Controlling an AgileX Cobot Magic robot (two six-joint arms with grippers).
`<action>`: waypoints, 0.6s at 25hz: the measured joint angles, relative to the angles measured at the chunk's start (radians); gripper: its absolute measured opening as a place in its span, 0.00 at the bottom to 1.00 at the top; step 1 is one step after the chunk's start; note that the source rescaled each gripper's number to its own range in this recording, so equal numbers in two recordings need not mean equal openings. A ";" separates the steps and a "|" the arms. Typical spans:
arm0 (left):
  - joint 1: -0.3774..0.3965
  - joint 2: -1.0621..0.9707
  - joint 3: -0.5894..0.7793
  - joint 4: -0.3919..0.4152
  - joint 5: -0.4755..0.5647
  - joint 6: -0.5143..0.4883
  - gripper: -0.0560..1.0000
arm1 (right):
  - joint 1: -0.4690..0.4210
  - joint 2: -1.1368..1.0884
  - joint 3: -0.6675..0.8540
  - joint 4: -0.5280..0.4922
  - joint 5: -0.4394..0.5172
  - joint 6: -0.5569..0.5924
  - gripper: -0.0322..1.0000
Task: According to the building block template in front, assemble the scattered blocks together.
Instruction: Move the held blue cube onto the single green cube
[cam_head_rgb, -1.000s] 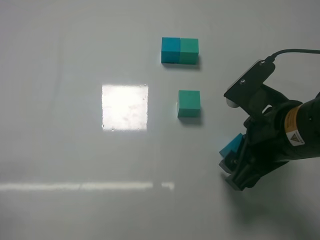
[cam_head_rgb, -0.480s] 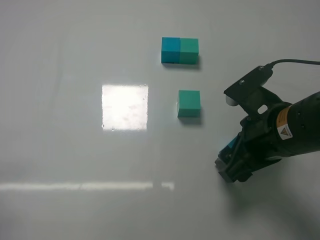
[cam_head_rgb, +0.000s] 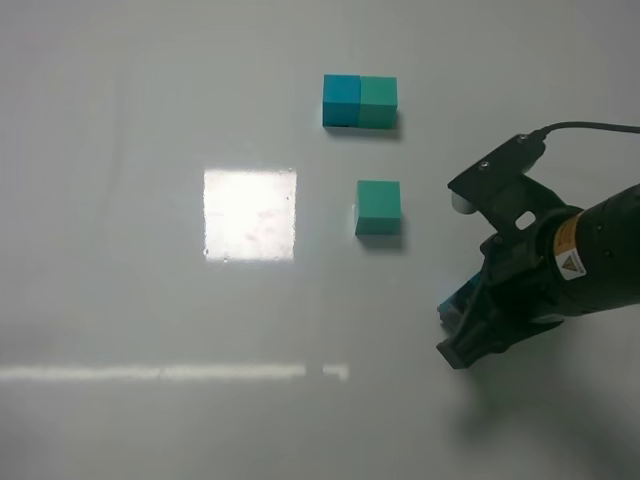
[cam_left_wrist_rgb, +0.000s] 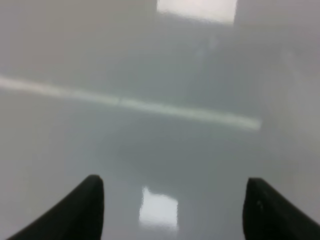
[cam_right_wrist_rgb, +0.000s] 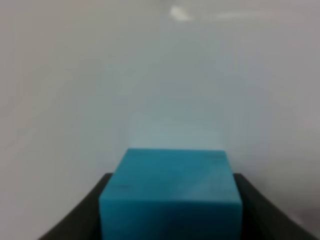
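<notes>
Right claw pinches blue cube; loose green cube lies up-left across the counter, blue likely docks on its left face

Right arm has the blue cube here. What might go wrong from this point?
1. The template puts blue on the left, but the right end effector holding the blue cube is right of the green cube; reaching past could knock it.
2. The green cube lies loose, and the left end effector is open with no cube in its view, so pressing blue against it may just slide it.
</notes>
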 joint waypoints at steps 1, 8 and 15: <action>0.000 0.000 0.000 0.000 0.000 0.000 0.59 | 0.000 0.000 -0.011 0.014 0.028 -0.014 0.21; 0.000 0.000 0.000 0.000 0.000 0.000 0.59 | 0.018 -0.027 -0.133 0.090 0.181 -0.145 0.21; 0.000 0.000 0.000 0.000 0.000 0.000 0.59 | 0.166 -0.044 -0.212 -0.001 0.276 -0.186 0.21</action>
